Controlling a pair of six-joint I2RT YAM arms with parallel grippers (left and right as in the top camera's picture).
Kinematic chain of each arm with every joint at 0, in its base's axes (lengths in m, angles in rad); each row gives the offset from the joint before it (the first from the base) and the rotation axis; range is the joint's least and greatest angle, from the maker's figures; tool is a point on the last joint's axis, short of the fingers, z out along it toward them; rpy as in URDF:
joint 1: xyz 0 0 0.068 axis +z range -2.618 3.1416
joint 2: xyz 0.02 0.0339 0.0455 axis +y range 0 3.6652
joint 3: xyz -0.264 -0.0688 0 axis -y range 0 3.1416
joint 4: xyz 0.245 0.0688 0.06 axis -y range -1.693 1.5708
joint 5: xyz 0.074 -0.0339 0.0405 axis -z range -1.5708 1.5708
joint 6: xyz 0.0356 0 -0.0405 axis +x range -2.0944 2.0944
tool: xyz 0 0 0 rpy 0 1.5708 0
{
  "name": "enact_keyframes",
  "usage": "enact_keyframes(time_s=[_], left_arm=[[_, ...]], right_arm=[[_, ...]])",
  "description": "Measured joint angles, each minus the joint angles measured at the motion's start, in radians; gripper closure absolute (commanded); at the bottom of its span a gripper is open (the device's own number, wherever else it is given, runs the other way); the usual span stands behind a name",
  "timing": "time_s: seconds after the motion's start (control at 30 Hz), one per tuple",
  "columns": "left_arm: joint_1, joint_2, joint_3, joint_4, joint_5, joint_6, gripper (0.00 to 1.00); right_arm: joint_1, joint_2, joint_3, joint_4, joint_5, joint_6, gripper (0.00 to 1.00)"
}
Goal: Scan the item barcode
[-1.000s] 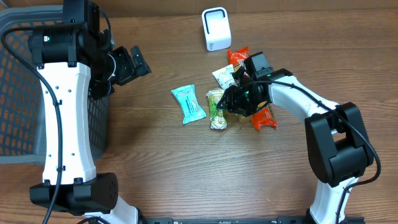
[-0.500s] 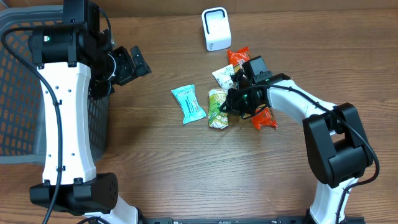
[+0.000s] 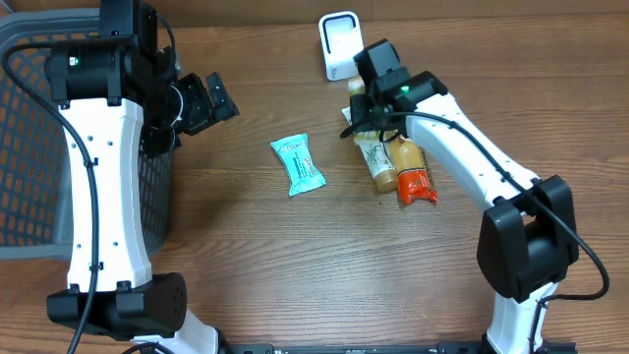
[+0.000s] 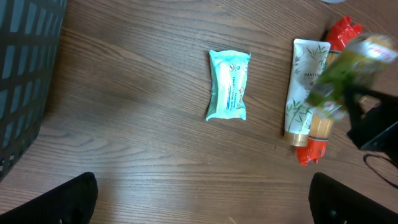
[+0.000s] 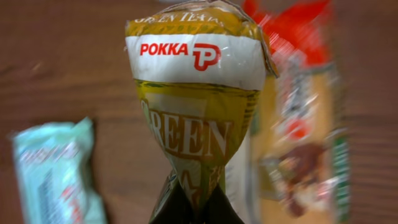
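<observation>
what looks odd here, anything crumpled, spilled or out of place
The green tea packet is scrunched into a narrow twist where the right gripper pinches its middle. Nothing looks spilled; the teal packet lies flat on the table.

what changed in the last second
The right gripper closed on the Pokka green tea packet, lifted it off the table and carried it over the pile toward the white scanner. With the arm out of the way, a white tube shows more fully. The teal packet, the red packet, the open left gripper and the basket stayed put.
</observation>
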Motion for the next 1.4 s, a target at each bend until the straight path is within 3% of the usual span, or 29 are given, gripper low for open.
enact_keyframes(time_s=[0.23, 0.53, 0.97, 1.2, 1.23, 1.33, 1.4], left_arm=[[0.0, 0.0, 0.0, 0.0, 0.0, 0.0, 0.0], [0.0, 0.0, 0.0, 0.0, 0.0, 0.0, 0.0], [0.0, 0.0, 0.0, 0.0, 0.0, 0.0, 0.0], [0.0, 0.0, 0.0, 0.0, 0.0, 0.0, 0.01], [0.0, 0.0, 0.0, 0.0, 0.0, 0.0, 0.0], [0.0, 0.0, 0.0, 0.0, 0.0, 0.0, 0.0], [0.0, 0.0, 0.0, 0.0, 0.0, 0.0, 0.0]], right_arm=[[0.053, 0.0, 0.002, -0.025, 0.457, -0.041, 0.96], [-0.022, 0.0, -0.05, -0.081, 0.645, -0.043, 0.96], [-0.222, 0.0, -0.193, -0.034, 0.651, 0.014, 0.96], [-0.219, 0.0, -0.313, 0.031, 0.615, 0.029, 0.96], [-0.215, 0.0, -0.32, 0.03, 0.602, 0.029, 0.95], [-0.209, 0.0, -0.326, 0.042, 0.557, 0.035, 0.74], [-0.2, 0.0, -0.325, 0.051, 0.525, 0.039, 0.72]])
